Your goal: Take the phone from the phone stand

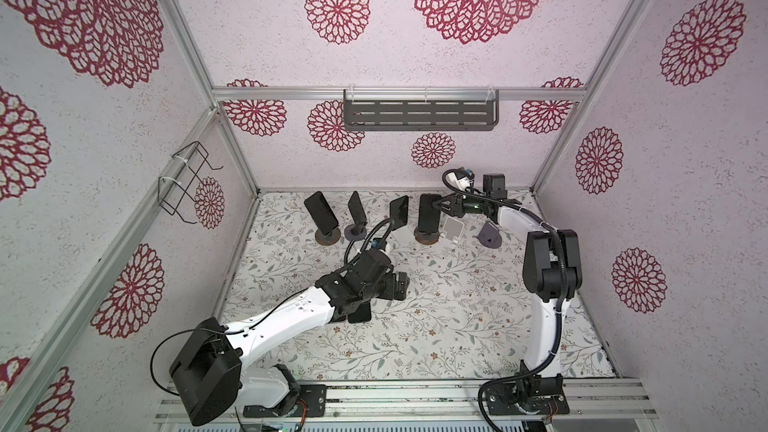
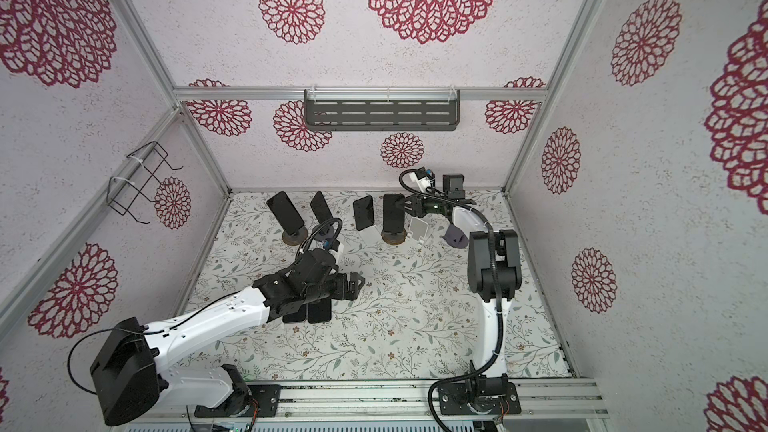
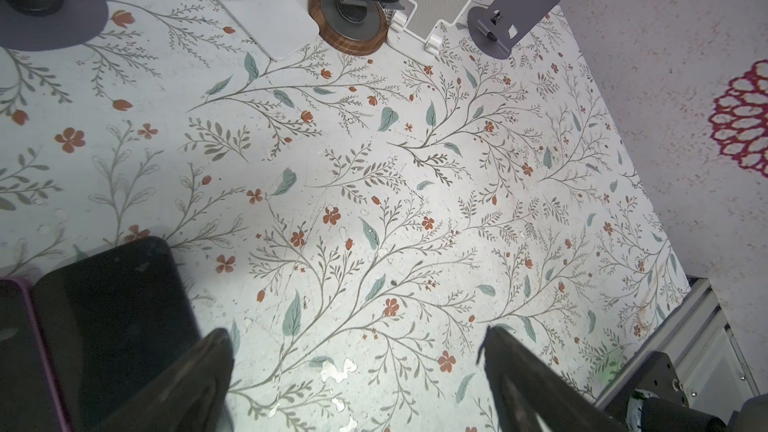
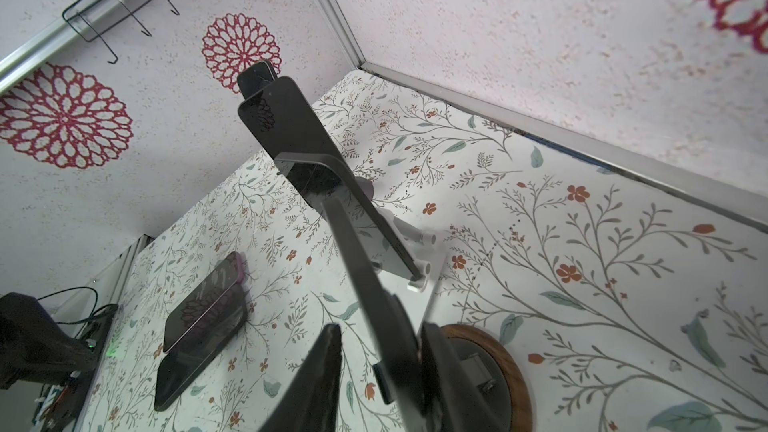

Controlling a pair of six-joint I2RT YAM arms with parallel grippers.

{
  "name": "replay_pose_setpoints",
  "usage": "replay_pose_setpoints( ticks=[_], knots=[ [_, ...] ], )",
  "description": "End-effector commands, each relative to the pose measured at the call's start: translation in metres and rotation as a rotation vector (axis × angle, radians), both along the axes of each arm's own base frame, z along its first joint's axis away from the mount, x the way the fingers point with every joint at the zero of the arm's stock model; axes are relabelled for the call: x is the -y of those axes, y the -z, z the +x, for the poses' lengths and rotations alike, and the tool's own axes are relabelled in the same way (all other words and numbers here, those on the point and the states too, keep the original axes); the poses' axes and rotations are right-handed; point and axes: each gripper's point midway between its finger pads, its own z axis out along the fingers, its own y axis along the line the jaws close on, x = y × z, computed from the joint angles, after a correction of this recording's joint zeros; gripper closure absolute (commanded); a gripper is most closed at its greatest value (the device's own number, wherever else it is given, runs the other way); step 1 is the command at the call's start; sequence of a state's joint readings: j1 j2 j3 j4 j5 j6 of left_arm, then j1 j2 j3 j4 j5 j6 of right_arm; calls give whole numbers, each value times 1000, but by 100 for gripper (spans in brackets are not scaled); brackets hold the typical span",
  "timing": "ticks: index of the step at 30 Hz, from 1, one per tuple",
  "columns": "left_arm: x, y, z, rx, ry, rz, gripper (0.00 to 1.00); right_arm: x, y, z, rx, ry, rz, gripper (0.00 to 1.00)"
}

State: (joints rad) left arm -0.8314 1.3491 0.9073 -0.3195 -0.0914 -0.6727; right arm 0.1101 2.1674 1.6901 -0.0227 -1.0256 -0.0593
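1. Phone point(image 1: 428, 211) upright on round wooden-based stand point(image 1: 426, 236), near back edge of table point(image 1: 457, 326), right of middle; four phones standing in that row.
2. Right gripper point(image 1: 435, 204) in from the right, astride upper part of phone. Wrist view: one finger point(image 4: 432, 351) against phone, strip of table showing between phone and other finger, so jaws not clamped yet.
3. Left gripper point(image 3: 353, 338) spread wide, nothing between jaws, over table beside two flat phones point(image 3: 116, 305); no part in this step.
4. Step in hand: securing the grasp. Phone not lifted, fully seated on stand.
5. Next, by judgement: finish squeeze on both faces, then pull up along stand's lean to clear any bottom lip. Keep base from tipping; mind empty white stand point(image 1: 452, 228) just beside.
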Motion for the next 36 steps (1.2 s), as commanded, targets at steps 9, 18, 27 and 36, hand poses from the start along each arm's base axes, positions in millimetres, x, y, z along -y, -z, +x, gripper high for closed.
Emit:
replay_pose_setpoints(
  ticks=[9, 18, 27, 36],
  knots=[
    [3, -4, 6, 17, -2, 27, 2, -3, -25, 8, 68, -12, 40, 87],
    [4, -6, 7, 23, 0, 24, 3, -1, -49, -4, 104, -9, 29, 90],
    [4, -19, 7, 61, 30, 6, 3, 3, -78, -31, 114, -2, 24, 91],
    [-27, -37, 20, 68, -15, -34, 2, 12, -87, -58, 38, 60, -25, 91]
  ],
)
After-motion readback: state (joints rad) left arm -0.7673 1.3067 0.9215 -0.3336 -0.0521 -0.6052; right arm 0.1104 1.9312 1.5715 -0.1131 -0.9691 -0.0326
